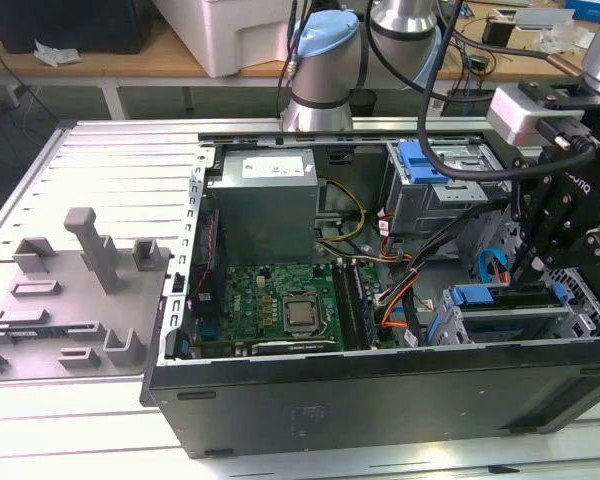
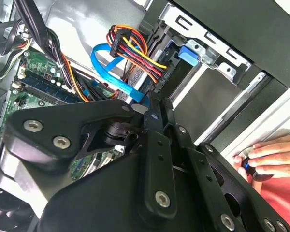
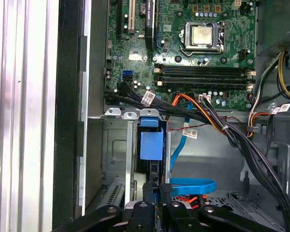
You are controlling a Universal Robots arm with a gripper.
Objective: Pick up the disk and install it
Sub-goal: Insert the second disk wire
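Black gripper point(image 3: 160, 191) linkage fills your foreground, its fingers drawn narrow over the blue bracket point(image 3: 151, 144) of the disk point(image 1: 500, 318). You can see the disk already sitting edge-on in the drive bay point(image 3: 117, 150); whether it is fully seated, you cannot tell.

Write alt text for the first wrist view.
Looking down into an open computer case, the black gripper sits over a bay holding the disk, seen by its blue bracket. Beyond it lie the motherboard and bundled cables; a flat blue cable loops beside the gripper.
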